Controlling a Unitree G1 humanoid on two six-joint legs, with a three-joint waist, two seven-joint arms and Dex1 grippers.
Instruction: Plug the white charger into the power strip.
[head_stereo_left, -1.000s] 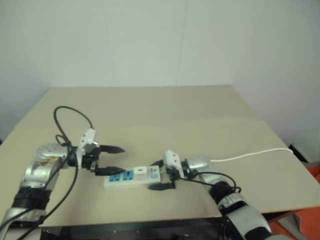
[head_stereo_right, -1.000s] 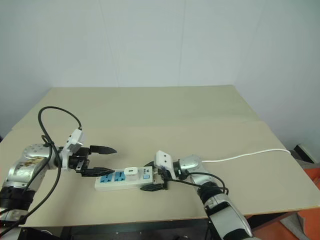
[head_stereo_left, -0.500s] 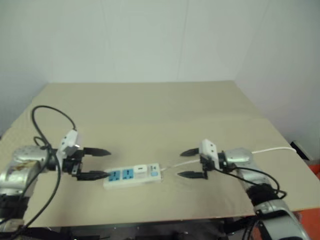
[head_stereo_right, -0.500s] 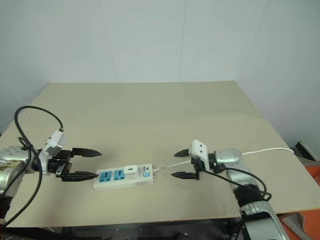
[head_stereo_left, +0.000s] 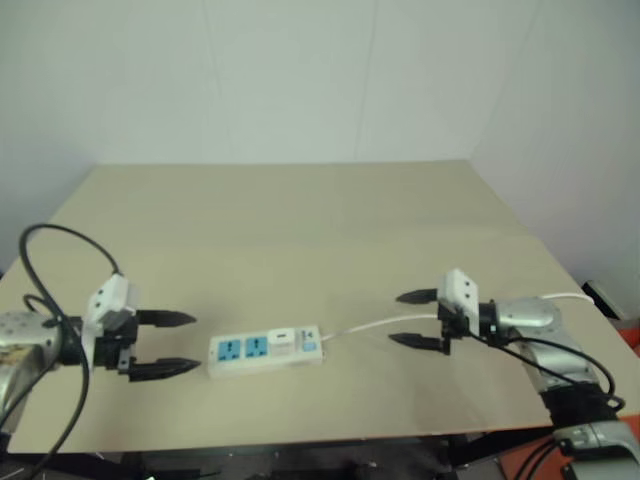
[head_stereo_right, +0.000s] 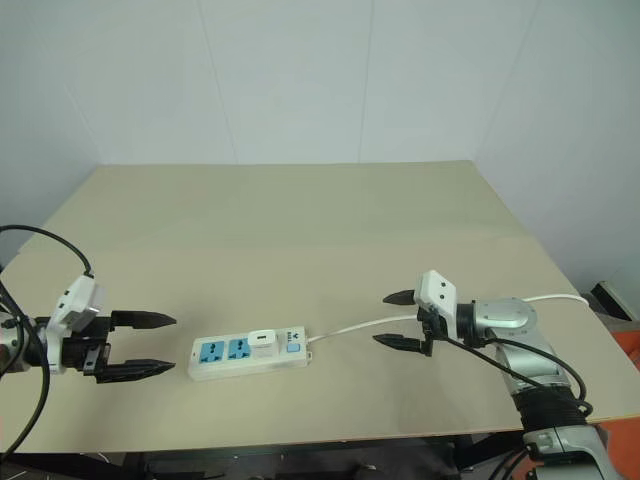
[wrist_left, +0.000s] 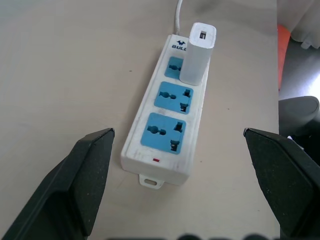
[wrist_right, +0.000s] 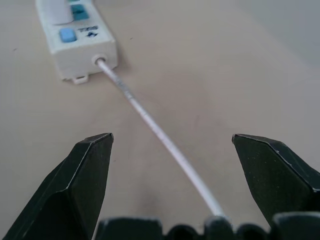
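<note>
the light is even and soft, bright on the pale wall and the table (head_stereo_right: 300, 210), with only faint shadows hugging the power strip (head_stereo_right: 248, 353) toward 6 o'clock and no glare. the left eye view looks hazier and softer than the right eye view. in the right wrist view the cord (wrist_right: 160, 135) blurs toward 6 o'clock, and in the left wrist view the near black fingers (wrist_left: 87, 172) are soft while the white charger (wrist_left: 198, 52) stays crisp.

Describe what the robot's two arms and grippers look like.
Both arms are silver metal with black bands, and loose black cables loop along them. The left gripper and the right gripper each have a white boxy block at the wrist and two tapered, pointed black fingers.
</note>
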